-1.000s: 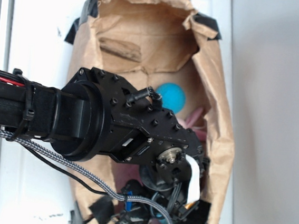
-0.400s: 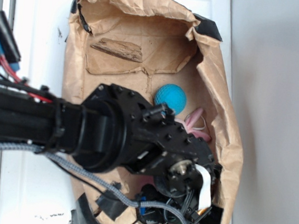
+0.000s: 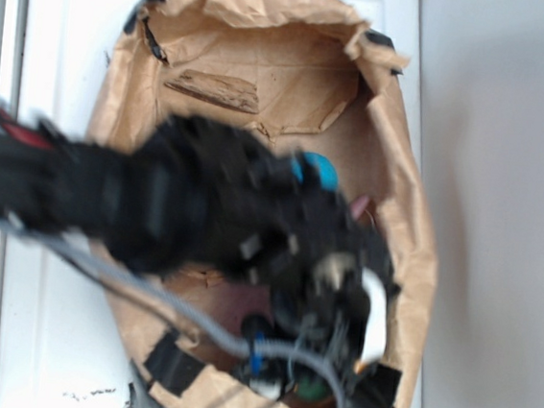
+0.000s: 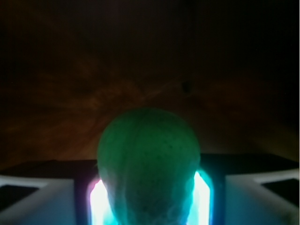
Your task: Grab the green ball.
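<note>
The wrist view is showing the green ball [image 4: 147, 164] filling the lower middle of the frame, sitting squarely between the two pale fingers [image 4: 44, 199] of the gripper [image 4: 149, 197]. Bright light is glowing in thin strips on either side of the ball, so the jaws are sitting narrowly apart with the ball between them; whether the pads are actually pressing on it cannot be told, since the contact lines are washed out.

In the exterior view the black arm [image 3: 156, 203] is reaching from the left edge down into the brown paper bag [image 3: 269, 30], blurred with motion. A small patch of green [image 3: 310, 391] is showing at the bottom of the frame, near the gripper's tip, low inside the bag. The teal-blue ball [image 3: 316, 170] is lying near the centre of the bag, partly hidden by the arm, with something pink [image 3: 359, 205] just right of it.

The step in hand appears to be the grasp itself. The next move is probably calling for a firm closure before lifting straight up, clear of the bag's crumpled rim and the black tape [image 3: 175, 363] along its lower edge.
</note>
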`<action>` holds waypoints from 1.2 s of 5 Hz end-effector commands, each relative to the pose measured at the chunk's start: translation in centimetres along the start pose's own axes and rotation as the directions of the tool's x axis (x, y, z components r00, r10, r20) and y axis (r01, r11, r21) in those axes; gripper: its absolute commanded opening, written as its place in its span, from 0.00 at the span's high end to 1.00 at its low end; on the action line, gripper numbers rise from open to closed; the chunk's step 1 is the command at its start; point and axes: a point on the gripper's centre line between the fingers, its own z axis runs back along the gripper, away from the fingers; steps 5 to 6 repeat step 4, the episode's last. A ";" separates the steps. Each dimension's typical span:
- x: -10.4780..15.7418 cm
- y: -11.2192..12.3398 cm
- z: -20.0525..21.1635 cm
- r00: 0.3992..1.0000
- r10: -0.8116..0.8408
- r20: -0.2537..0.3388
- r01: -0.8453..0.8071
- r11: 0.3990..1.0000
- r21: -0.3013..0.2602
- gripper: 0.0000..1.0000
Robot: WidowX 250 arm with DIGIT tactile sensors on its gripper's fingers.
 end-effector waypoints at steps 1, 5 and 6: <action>-2.0 1.7 6.6 0.981 0.187 -0.045 -0.172 0.959 0.224 1.00; -3.8 1.2 15.3 0.840 0.358 -0.408 -0.297 0.932 0.207 1.00; -3.8 1.2 15.3 0.840 0.358 -0.408 -0.297 0.932 0.207 1.00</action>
